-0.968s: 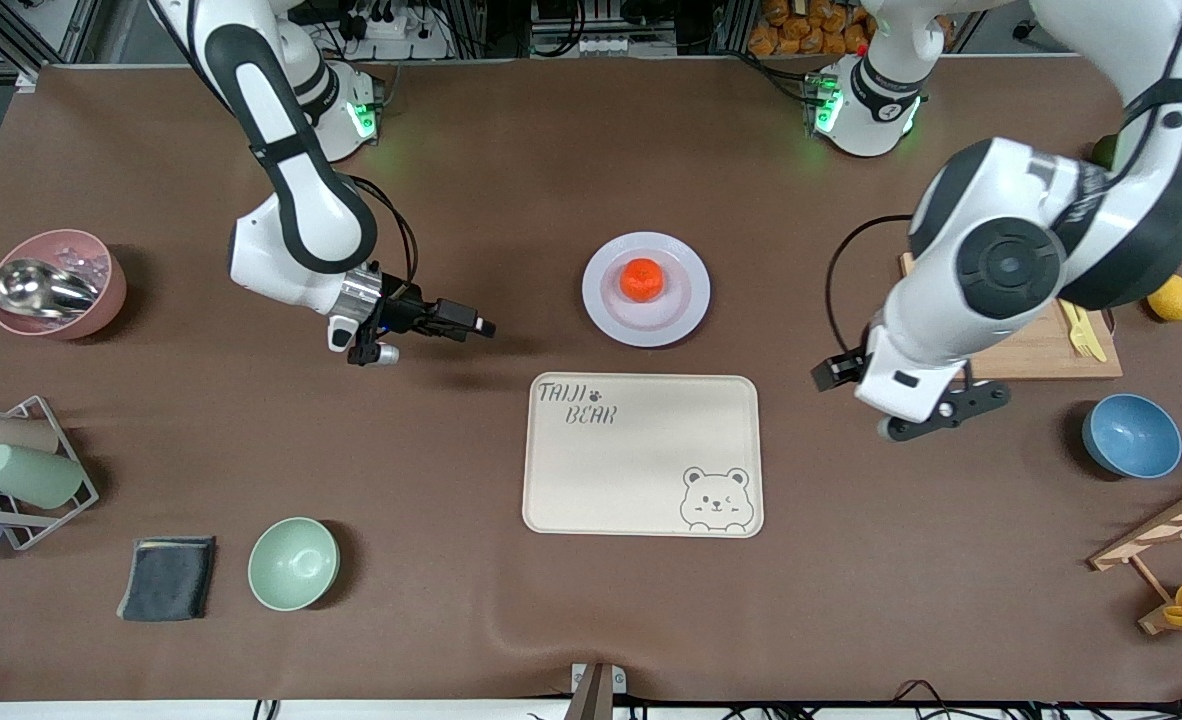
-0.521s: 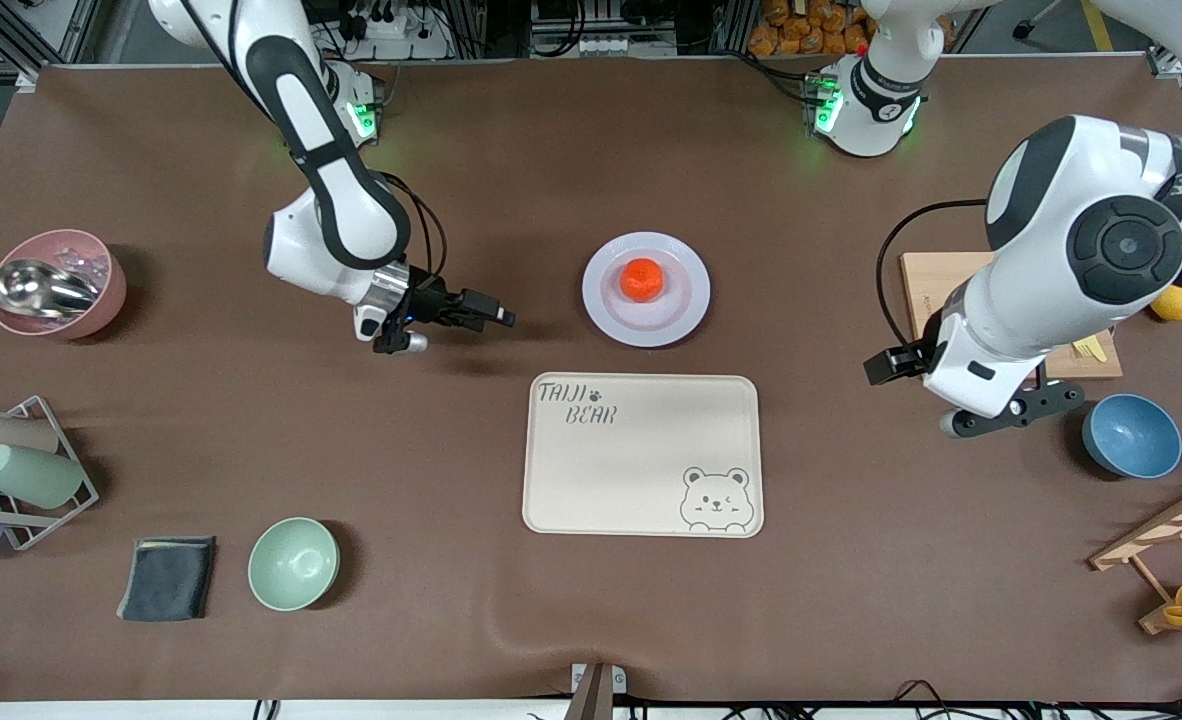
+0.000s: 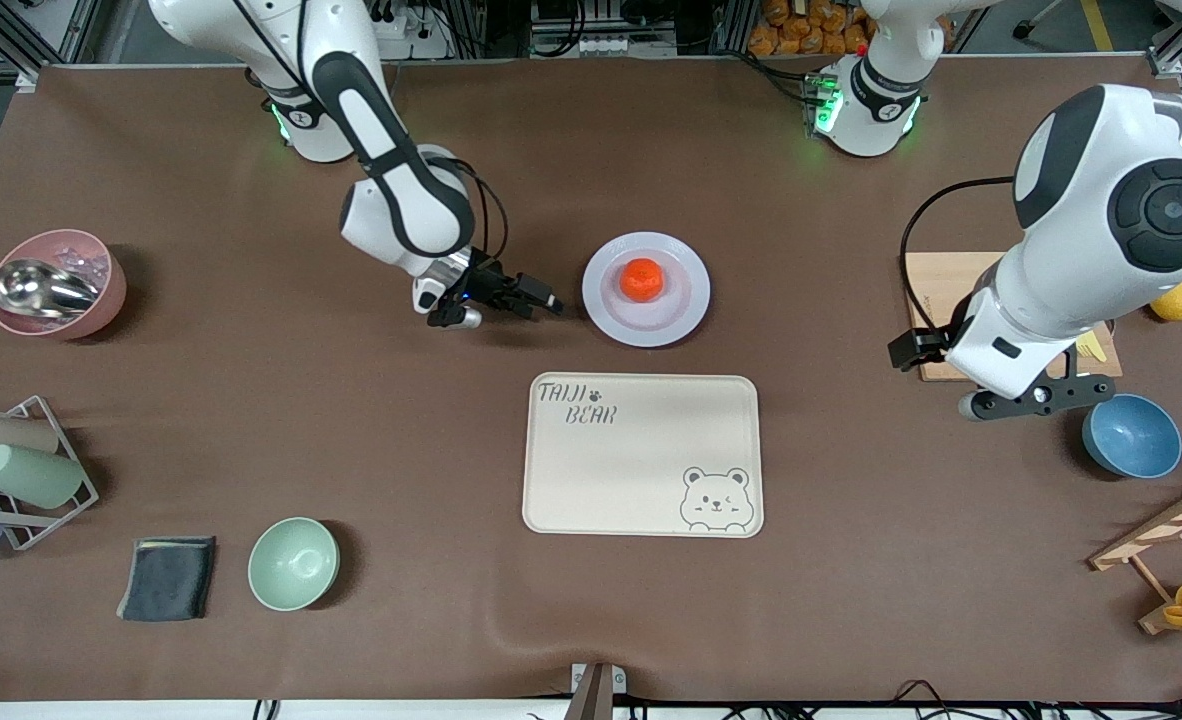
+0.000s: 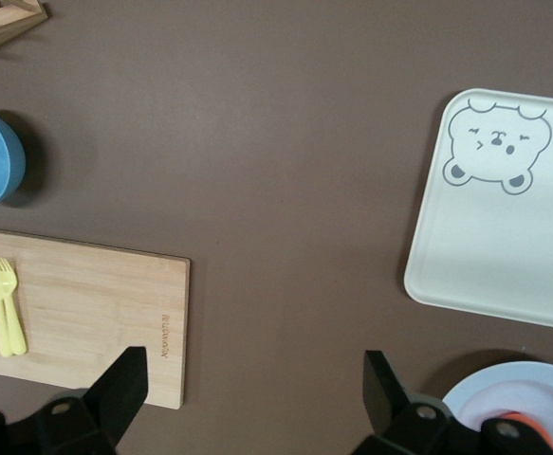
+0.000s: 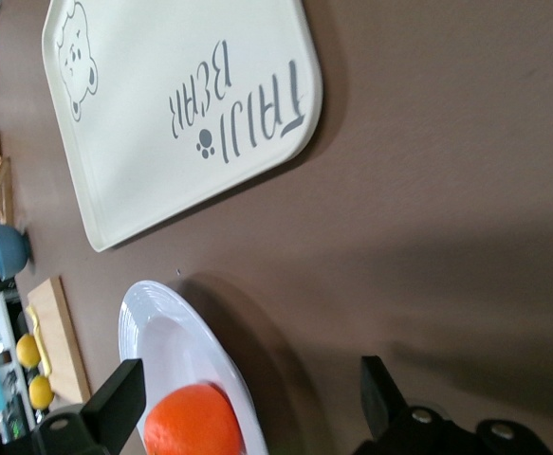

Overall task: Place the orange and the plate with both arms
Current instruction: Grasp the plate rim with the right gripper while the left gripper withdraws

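So the big move: the left arm has swung back out toward its own end of the table, and the left gripper (image 3: 1029, 398) now hangs wide open and empty over the table beside the cutting board (image 3: 941, 300) and blue bowl (image 3: 1131, 436). Meanwhile the right gripper (image 3: 541, 300) has slid in low, right up beside the plate (image 3: 684, 310), jaws spread, holding nothing. The orange (image 3: 642, 279) sits on the plate, farther from the camera than the bear tray (image 3: 641, 455). Looks to me like the right arm goes first.
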Robot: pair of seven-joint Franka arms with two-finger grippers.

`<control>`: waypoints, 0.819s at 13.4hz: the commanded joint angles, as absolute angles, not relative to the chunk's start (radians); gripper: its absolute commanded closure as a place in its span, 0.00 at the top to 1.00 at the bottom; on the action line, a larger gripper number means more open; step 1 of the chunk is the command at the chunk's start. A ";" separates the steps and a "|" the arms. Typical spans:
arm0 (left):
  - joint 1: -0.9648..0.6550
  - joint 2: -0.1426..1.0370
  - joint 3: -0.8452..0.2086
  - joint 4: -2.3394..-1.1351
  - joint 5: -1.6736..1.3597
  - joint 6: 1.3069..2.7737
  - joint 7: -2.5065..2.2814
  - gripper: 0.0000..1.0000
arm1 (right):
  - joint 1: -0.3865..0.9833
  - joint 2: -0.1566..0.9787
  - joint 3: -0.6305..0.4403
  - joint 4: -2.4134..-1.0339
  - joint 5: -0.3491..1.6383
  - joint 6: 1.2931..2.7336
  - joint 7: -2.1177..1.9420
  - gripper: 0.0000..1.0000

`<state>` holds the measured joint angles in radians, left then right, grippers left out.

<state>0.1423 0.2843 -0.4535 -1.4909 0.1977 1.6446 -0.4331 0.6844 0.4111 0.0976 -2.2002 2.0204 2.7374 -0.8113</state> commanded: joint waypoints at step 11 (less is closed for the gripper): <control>-0.100 -0.008 -0.060 -1.681 0.034 1.641 -0.092 1.00 | 0.753 0.526 0.112 -2.071 2.204 2.692 -0.877 0.76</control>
<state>-0.0759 0.0293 -0.0803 -1.6461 0.0530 1.6392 -0.1458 0.7546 0.5155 0.1162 -2.0880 2.1416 2.7275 -0.8195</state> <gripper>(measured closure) 0.000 0.242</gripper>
